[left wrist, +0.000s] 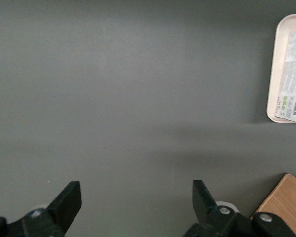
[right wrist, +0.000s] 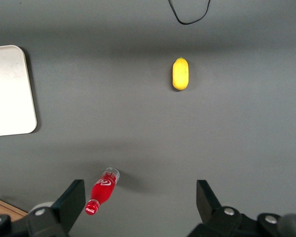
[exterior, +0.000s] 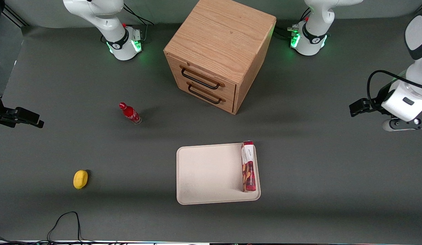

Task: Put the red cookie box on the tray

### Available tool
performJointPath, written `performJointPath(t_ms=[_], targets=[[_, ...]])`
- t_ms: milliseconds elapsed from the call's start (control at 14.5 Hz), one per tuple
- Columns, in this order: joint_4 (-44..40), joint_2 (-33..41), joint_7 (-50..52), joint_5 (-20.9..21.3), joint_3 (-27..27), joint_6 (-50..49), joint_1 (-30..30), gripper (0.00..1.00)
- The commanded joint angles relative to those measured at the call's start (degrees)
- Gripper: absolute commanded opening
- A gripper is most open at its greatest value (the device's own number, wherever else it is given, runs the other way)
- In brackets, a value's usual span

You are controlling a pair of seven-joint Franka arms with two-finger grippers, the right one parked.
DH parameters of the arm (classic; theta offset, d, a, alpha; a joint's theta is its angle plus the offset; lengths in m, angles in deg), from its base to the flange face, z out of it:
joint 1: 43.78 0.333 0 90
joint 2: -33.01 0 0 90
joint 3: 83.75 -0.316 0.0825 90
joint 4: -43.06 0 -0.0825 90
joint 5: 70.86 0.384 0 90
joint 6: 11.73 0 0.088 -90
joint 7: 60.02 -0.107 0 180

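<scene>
Front view: the red cookie box (exterior: 248,166) is lying flat inside the tray (exterior: 211,173), along its three o'clock short rim, so placement is looking finished. The gripper (exterior: 358,107) is hanging well apart, toward two o'clock, carrying nothing.

Left wrist view: its fingers (left wrist: 69,201) are standing apart over bare table (left wrist: 138,98). The box is showing a barcode; other print is proving unreadable. I judge nothing beyond parking is remaining.

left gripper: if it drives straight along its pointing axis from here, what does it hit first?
Probably just bare table. The open left gripper points down at empty mat, with the tray and red cookie box well off to the side. Depth unclear.
</scene>
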Motion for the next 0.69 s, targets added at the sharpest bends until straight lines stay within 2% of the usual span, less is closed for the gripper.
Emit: performJointPath(t_ms=[0, 483, 621], targets=[[2.26, 2.91, -0.75, -0.84, -3.82, 0.77, -2.98, 1.0], [-0.2, 2.03, -1.27, -2.77, -3.47, -1.17, -2.19, 1.0], [-0.29, 2.03, -3.47, -2.86, -1.29, -1.69, 0.43, 1.0]])
